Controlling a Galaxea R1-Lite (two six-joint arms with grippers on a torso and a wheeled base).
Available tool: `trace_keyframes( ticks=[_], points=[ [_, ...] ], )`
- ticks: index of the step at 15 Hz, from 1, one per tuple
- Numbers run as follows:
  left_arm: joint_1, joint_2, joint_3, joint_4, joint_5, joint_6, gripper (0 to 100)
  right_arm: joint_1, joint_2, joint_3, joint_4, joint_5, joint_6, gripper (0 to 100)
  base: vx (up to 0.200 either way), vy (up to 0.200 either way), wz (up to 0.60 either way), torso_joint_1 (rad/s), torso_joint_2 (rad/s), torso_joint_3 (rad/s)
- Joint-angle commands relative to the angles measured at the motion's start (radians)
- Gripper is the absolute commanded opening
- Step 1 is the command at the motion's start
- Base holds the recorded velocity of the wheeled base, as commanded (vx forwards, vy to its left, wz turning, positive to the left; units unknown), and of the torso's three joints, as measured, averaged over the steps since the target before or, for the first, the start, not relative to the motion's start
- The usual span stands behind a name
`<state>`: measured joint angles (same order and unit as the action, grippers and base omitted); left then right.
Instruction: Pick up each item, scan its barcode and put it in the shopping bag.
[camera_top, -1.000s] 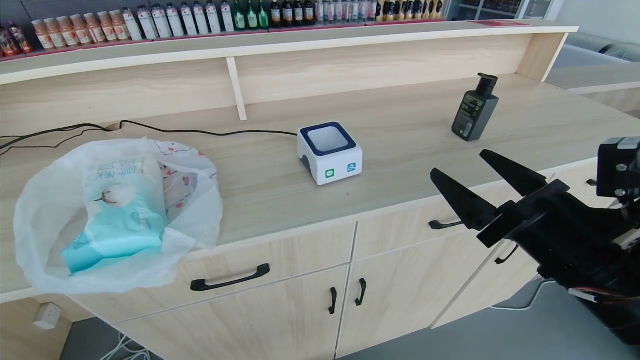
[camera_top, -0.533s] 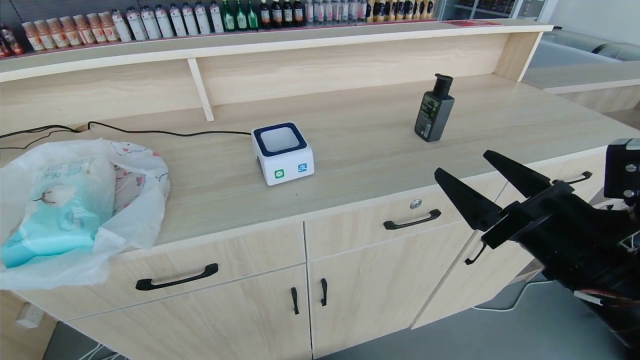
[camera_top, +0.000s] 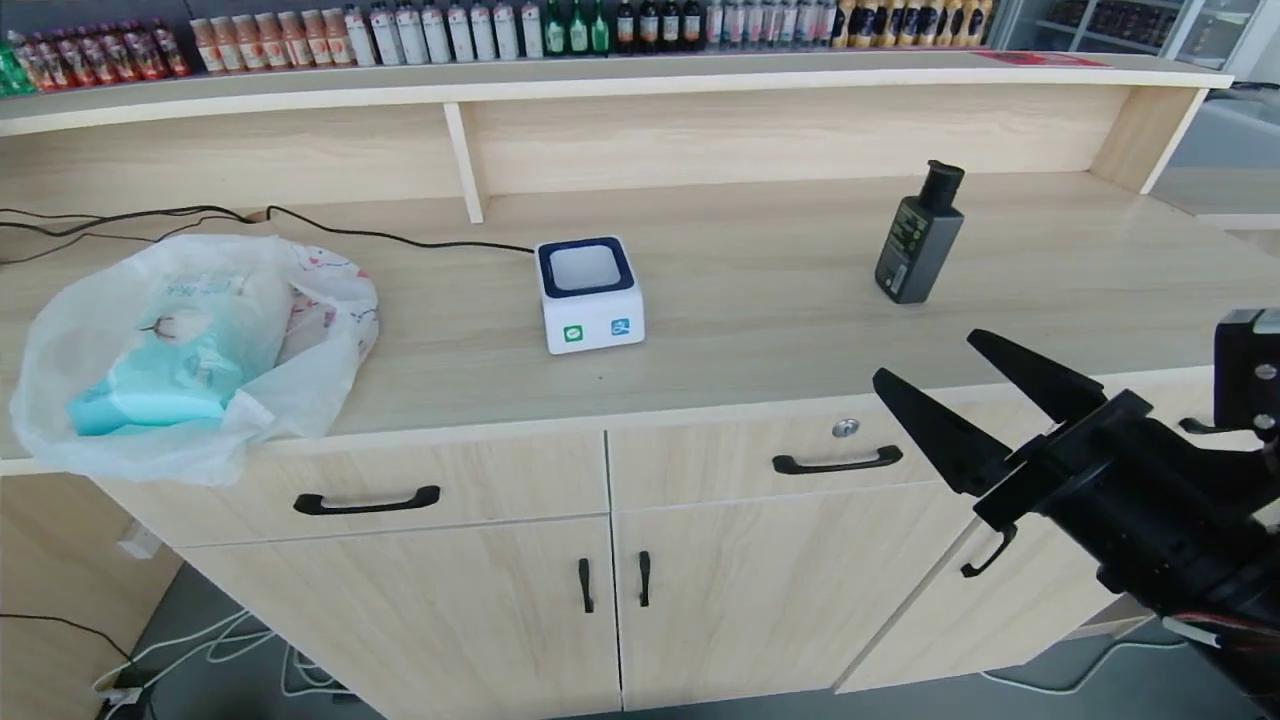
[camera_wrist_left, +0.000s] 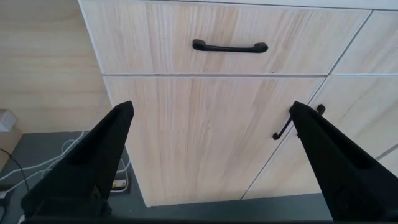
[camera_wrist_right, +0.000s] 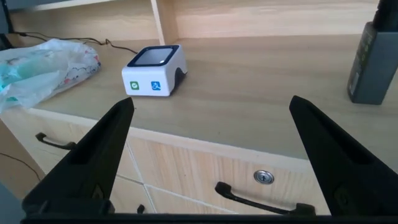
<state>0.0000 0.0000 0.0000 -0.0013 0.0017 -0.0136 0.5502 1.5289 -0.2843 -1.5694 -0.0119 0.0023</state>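
Dark pump bottle seen upright on wooden counter, right of scanner, well apart from it. Clear plastic shopping bag laid at counter's left end, teal pack seen inside. Right gripper held before counter edge, fingers spread wide, empty. Left gripper faced toward cabinet doors, fingers wide, empty.

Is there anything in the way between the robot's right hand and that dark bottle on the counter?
Nothing visible. The open right hand is out in front of the counter, and only bare wood lies between it and the dark bottle. The scanner stands well off to the left.
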Motion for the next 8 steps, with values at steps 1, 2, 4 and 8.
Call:
trace_keyframes(
  ticks=[1, 2, 4, 8],
  points=[
    [0.000, 0.000, 0.000, 0.000, 0.000, -0.002, 100, -0.001, -0.004, 0.007, -0.001, -0.002, -0.004, 100, 0.000, -0.200, 0.00, 0.002, 0.00, -0.002],
    [0.000, 0.000, 0.000, 0.000, 0.000, -0.002, 100, -0.001, -0.004, 0.007, -0.001, -0.002, -0.005, 100, 0.000, -0.200, 0.00, 0.002, 0.01, 0.002],
    [0.000, 0.000, 0.000, 0.000, 0.000, 0.000, 100, -0.039, 0.010, 0.005, -0.001, -0.005, -0.007, 100, 0.000, -0.200, 0.00, 0.002, 0.01, 0.000],
    [0.000, 0.000, 0.000, 0.000, 0.000, 0.001, 100, -0.130, 0.042, 0.011, -0.001, -0.010, -0.024, 100, 0.000, -0.200, 0.00, 0.002, 0.00, 0.001]
  ],
)
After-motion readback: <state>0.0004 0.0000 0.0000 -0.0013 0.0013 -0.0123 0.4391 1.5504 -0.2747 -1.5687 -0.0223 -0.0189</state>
